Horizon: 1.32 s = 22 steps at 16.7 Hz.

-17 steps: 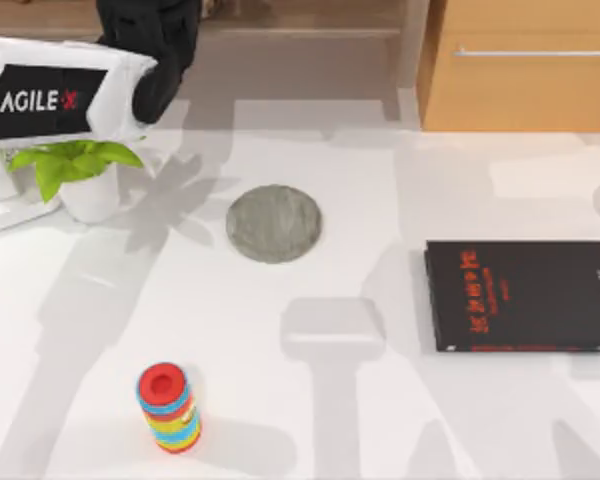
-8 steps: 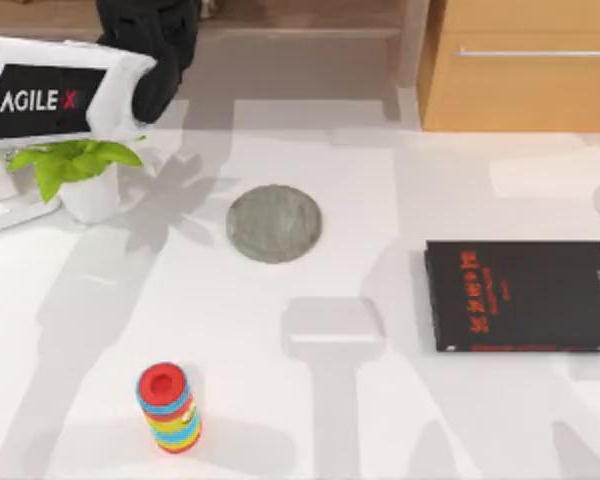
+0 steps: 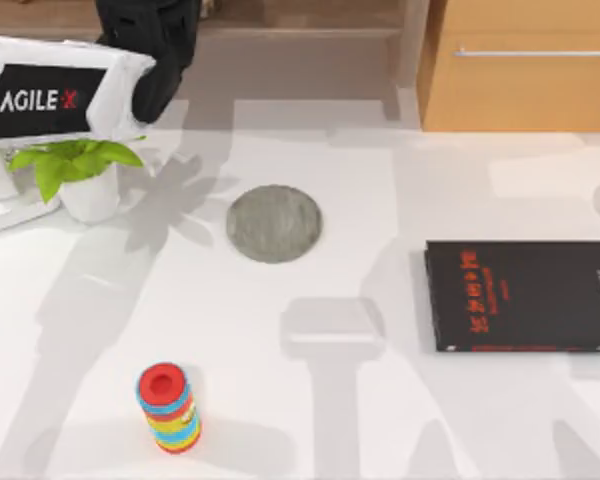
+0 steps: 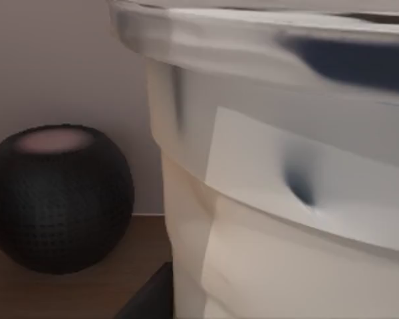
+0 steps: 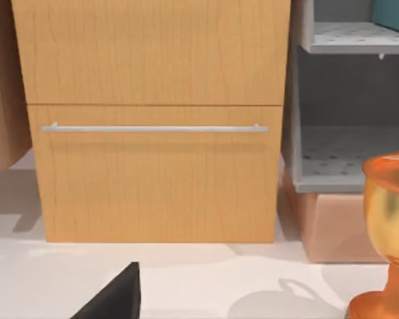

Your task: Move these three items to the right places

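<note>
At top left of the desk, left arm reaches off toward the shelf; gripper state cannot tell. Its wrist view has the lidded cup close, beside a dark round speaker. Coaster bare, likely awaiting the cup. Black book lies at right, nothing on it. Ring stack and potted plant stand apart. Wooden cabinet behind.

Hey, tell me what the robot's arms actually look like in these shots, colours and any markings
In the top view, the left arm at the table's far left has a white casing with a black panel reading AGILEX in white, the X in red, and a black section at its end. In each wrist view, a black wedge-shaped part sits at the picture's lower edge. No cables are visible.
</note>
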Available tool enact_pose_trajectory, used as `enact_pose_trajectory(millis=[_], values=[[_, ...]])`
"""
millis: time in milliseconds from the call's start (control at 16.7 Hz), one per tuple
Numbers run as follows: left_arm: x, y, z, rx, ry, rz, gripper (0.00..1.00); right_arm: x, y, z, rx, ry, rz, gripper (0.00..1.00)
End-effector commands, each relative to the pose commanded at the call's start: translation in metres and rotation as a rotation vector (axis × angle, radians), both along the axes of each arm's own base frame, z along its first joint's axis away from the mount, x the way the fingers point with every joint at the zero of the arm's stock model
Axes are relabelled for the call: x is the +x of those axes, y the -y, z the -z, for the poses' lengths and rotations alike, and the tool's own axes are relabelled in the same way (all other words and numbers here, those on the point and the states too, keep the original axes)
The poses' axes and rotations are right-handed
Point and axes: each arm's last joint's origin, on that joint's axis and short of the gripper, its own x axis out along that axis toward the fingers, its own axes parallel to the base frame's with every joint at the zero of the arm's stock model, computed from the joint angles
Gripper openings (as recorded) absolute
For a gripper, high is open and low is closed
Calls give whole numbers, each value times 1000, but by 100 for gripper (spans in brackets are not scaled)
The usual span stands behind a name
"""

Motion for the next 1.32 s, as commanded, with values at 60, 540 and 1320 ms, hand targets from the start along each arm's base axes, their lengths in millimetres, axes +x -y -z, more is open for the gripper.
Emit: enact_pose_trajectory(millis=[60, 540, 1320], values=[[0, 0, 0, 0, 0, 0, 0, 0, 0, 0, 0, 0, 0, 100], [-49, 1, -5, 10, -12, 1, 0, 0, 0, 0, 0, 0, 0, 100], [-100, 20, -1, -14, 25, -6, 0, 0, 0, 0, 0, 0, 0, 100]])
